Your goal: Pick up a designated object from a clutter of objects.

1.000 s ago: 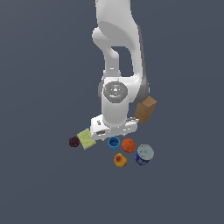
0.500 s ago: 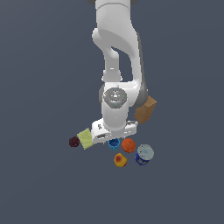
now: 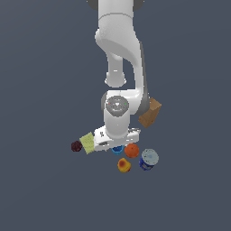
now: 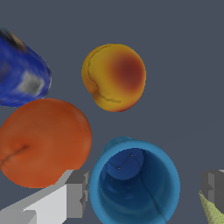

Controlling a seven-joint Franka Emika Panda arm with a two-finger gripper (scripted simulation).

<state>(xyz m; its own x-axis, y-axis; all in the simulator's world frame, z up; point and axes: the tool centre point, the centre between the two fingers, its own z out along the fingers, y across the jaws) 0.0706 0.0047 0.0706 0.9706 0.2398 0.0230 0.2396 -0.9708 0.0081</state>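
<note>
Bright blue hollow cylindrical cup [image 4: 135, 183] stands open end up between the gripper [image 4: 144, 192]'s two grey fingertips [image 4: 78, 192], whose jaws are spread wide on either side of its rim without clearly touching it; in the exterior view only a sliver of it shows under the white hand. No writing can be read anywhere: the blue-and-white can [image 4: 19, 72] is blurred and cut off at the wrist picture's edge. A large orange ball [image 4: 43, 142] sits just beside the cup, a yellow-red fruit [image 4: 114, 77] lies beyond, and only a corner of the yellow-green sponge [image 4: 214, 210] shows.
</note>
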